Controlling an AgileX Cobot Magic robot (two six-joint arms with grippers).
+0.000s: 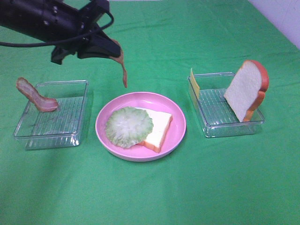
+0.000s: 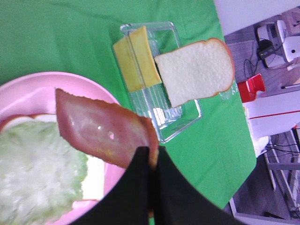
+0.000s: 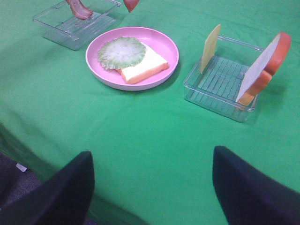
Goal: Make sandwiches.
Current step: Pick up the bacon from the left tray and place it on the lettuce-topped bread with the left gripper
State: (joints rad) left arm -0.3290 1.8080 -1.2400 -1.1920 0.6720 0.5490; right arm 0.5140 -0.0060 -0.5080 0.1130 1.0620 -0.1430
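Since the left gripper (image 2: 150,157) is pinched tight on one end of a bacon strip (image 2: 101,126), let's start there: the strip dangles down from the closed black jaws and touches nothing. Just below it is the pink plate (image 1: 108,138), and the strip's loose end hovers by the plate's rim rather than over the middle. A bit further from the gripper, on the plate, a round lettuce leaf (image 1: 129,126) lies on top of 1 flat bread slice (image 1: 159,129) and covers about half of it, so the sandwich is just those 2 layers. Off to one side of the gripper, near the plate but not touching it, is a clear tray (image 1: 70,86) with a 2nd bacon strip (image 1: 36,96) draped over its outer rim. Well away from the left gripper, past the plate on the other side, is a second clear tray (image 1: 213,131). In it, 1 cheese slice leans at one end and another bread slice (image 1: 244,90) stands tilted at the opposite end. The right gripper (image 3: 152,157) is spread wide with nothing between its fingers (image 3: 61,187). It hangs over bare green cloth (image 1: 211,187), well short of both the plate and that second tray.
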